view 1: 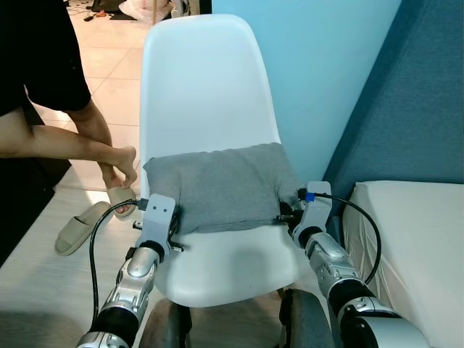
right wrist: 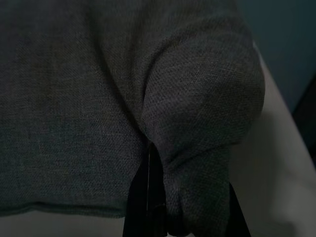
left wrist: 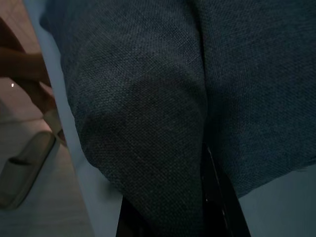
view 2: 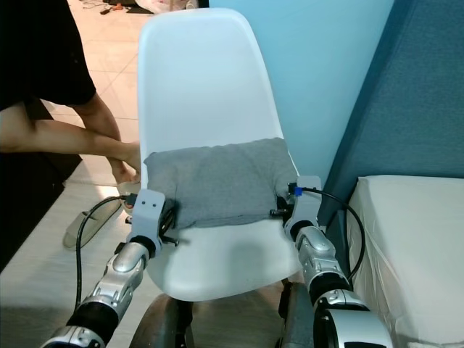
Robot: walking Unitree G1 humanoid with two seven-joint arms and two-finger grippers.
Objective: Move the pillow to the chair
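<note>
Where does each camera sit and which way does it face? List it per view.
Left eye, right eye: on the head, looking forward and down at the white chair; both silver arms show.
Left wrist: looks along the left gripper at the grey pillow.
Right wrist: looks along the right gripper; pillow fabric pinched.
Shared: all see the pillow on the chair.

Counts: 1 pillow (view 1: 221, 187), grey. 1 chair (view 1: 199, 87), white. 2 grippers: left gripper (view 1: 172, 221), right gripper (view 1: 288, 214). 1 person (view 1: 32, 80). 1 slipper (view 1: 78, 226) on the floor, a second one under the person's foot. 1 bed (view 1: 413, 239).
</note>
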